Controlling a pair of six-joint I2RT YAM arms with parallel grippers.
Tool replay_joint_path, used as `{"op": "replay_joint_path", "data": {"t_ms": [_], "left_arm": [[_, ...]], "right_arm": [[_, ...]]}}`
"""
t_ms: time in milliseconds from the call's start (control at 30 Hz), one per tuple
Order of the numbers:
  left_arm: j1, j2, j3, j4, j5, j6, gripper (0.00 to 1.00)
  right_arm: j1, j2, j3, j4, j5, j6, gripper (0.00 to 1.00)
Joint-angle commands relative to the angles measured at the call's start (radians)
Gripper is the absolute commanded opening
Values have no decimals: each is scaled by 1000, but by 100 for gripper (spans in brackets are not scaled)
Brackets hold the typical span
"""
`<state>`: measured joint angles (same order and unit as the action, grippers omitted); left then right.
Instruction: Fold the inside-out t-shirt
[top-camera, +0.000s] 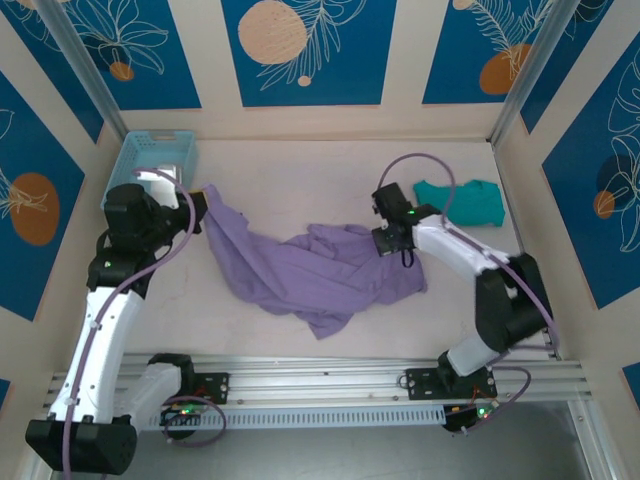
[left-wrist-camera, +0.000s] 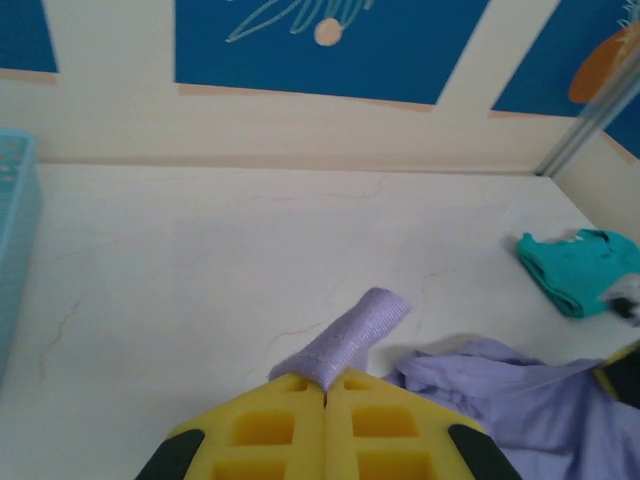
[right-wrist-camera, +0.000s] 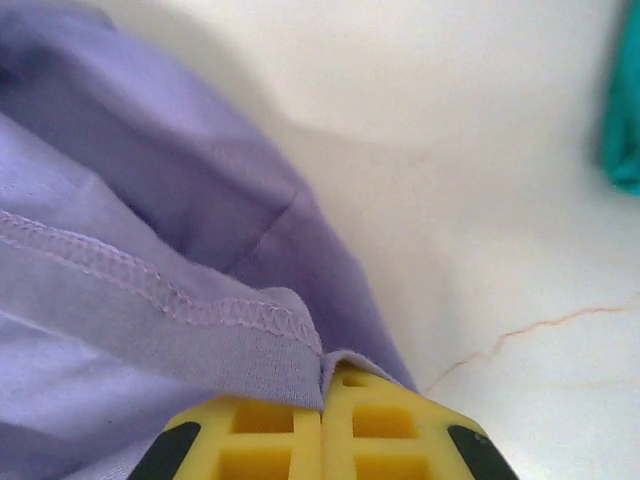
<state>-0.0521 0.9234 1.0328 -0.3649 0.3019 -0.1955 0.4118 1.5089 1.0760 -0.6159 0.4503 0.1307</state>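
Clearly the soft, thin t-shirt (top-camera: 320, 275) lies crumpled across the counter (top-camera: 300, 170), the left hand (left-wrist-camera: 325, 388) clenched on its edge, the right hand (right-wrist-camera: 324, 385) on a stitched hem. Limp cloth will likely sag; hems look the surest holds.

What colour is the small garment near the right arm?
The garment is teal green, clearest from top external.

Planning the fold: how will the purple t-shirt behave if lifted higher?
Probably floppy: the t-shirt lies crumpled, draping between the left gripper and right gripper. Likely light and thin: its stitched hem pinches flat between the shut jaws.
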Motion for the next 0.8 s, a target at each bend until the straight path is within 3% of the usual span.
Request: {"op": "replay_joint_path", "data": {"t_ms": [0,200,467,567,667,767], "left_arm": [[48,21,108,13,-50,-26,0],[151,106,312,52,-33,-108,0],[296,145,492,44,35,-189,0],[299,97,408,39,86,-199,0],[300,25,222,45,175,-227,0],[300,-31,71,8,203,-213,0]], "right_arm": [[-63,-179,24,13,-172,39,0],[-222,-438,-4,49,-448,136,0],[-236,-543,-141,-4,-481,218,0],[-196,-567,-307,35,-518,322,0],[-95,-573,-480,85,-511,440,2],[-20,-575,-544,106,-464,483,27]]}}
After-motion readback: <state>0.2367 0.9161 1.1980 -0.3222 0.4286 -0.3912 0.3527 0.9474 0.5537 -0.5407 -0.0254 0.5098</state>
